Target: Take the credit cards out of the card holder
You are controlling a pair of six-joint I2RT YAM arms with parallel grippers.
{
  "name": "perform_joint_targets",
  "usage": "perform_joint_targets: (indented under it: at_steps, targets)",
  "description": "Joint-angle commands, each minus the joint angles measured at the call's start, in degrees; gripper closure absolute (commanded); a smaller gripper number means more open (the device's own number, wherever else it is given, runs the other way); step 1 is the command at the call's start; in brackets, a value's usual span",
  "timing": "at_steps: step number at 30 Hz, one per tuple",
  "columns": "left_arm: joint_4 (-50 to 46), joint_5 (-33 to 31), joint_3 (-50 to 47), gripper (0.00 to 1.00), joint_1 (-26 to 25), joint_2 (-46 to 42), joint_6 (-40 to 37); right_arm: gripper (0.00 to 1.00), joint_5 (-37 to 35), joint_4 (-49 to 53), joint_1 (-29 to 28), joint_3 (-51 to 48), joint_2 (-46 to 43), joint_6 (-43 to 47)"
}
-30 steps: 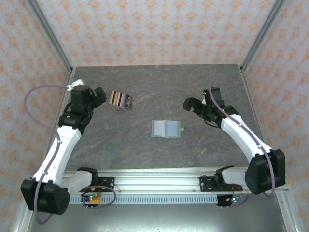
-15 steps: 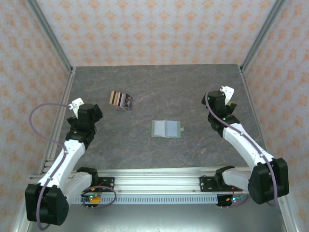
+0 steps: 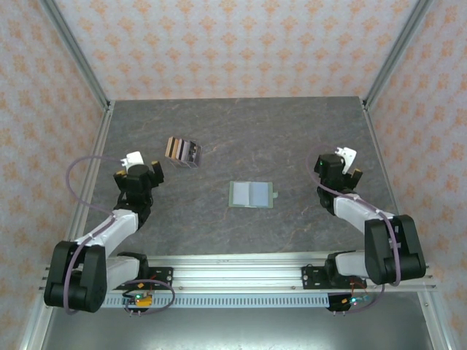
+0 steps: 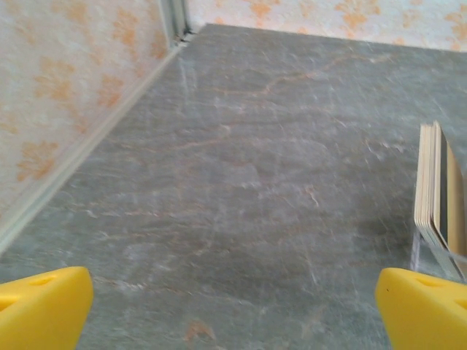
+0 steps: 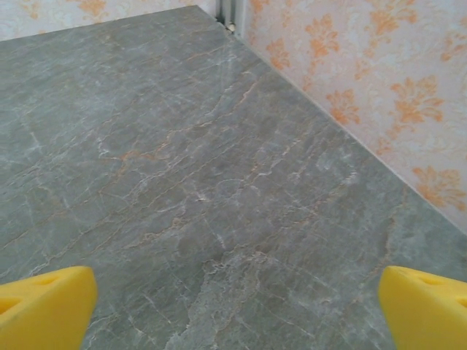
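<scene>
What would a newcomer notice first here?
The card holder lies open and flat in the middle of the table, with the credit cards bunched together apart from it, toward the far left. The left hand and right hand are open and empty, one near each side.

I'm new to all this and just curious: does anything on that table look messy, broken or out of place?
Nothing looks broken or spilled. The card holder lies open and flat mid-table; the credit cards sit apart from it, back left, upright in a clear box. The left claw and right claw are open, holding nothing.
</scene>
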State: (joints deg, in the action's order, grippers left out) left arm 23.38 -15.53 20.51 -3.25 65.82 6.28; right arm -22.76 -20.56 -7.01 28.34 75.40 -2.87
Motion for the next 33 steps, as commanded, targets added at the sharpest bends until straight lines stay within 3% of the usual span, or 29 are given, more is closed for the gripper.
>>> perform_joint_targets:
  at_steps: [1, 12, 19, 33]
  targets:
    - [12.87, 3.88, -1.88, 0.0, 0.41, 1.94, -2.87, 0.0, 5.56, -9.72, 0.46, -1.62, 1.32, 3.35]
    - [21.44, 7.8, -0.97, 0.0, 0.54, 12.49, -5.78, 0.0, 14.31, -26.23, 2.96, -6.36, 9.67, 5.81]
    - [22.01, 6.71, 2.35, 0.0, 0.61, 19.74, -5.52, 0.01, 14.99, -26.55, 2.96, -5.93, 11.42, 6.3]
    - [21.36, 1.71, 2.69, 0.0, -0.53, 19.78, -4.96, 0.01, 14.46, -25.06, 3.07, -4.86, 11.81, 5.73]
